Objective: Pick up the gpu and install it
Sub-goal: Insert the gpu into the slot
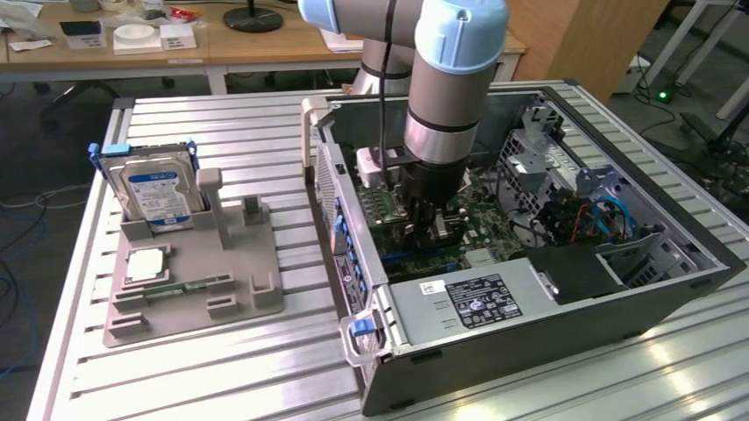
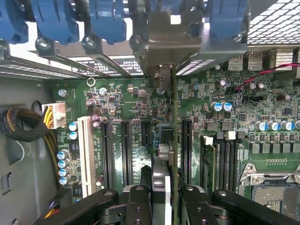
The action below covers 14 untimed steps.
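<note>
My gripper (image 1: 427, 226) reaches down inside the open computer case (image 1: 655, 289), over the green motherboard (image 1: 497, 219). In the wrist view the gripper (image 2: 166, 194) is shut on the gpu (image 2: 174, 122). The card is seen edge-on: a thin green board with its silver end bracket (image 2: 171, 42) up against the case's rear slot openings. It stands upright over the motherboard (image 2: 262, 108), between two of the black expansion slots (image 2: 126, 150). I cannot tell whether its lower edge sits in a slot.
A grey fixture (image 1: 240, 303) on the exterior view's left holds a hard drive (image 1: 158, 193), a square chip (image 1: 146, 263) and a memory stick (image 1: 188, 288). The power supply (image 1: 468, 303) fills the case's near corner. Blue retention clips (image 2: 61, 18) and braided cables (image 2: 23, 124) flank the card.
</note>
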{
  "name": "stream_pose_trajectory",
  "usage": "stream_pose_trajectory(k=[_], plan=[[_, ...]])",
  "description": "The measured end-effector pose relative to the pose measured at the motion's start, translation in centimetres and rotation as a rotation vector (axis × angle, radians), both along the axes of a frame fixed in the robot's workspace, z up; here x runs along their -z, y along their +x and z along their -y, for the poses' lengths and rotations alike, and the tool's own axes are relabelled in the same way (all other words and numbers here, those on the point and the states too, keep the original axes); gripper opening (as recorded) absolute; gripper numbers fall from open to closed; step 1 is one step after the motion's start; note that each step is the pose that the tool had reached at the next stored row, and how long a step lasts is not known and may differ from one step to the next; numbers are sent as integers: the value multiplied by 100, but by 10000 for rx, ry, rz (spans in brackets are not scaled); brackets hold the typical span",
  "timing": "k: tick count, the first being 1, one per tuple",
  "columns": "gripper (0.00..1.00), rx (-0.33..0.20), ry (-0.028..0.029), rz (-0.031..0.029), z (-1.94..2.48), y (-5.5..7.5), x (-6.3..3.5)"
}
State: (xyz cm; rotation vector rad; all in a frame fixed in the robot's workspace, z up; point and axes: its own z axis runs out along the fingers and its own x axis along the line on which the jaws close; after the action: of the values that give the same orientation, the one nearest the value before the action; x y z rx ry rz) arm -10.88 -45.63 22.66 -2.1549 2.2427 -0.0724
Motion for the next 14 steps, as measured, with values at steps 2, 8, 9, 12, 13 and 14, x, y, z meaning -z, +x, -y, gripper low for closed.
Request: stream_pose_trajectory(k=[2,8,9,12,13,14], plan=[[28,-2,-1,0,0,-1,0],[28,-38,-6,0,0,0,0],[28,-56,-6,0,0,0,0],[28,-154,-5,0,-1,0,1],[28,-179,-6,0,-1,0,0],[28,-208,-8,-1,-2,-1,-1]])
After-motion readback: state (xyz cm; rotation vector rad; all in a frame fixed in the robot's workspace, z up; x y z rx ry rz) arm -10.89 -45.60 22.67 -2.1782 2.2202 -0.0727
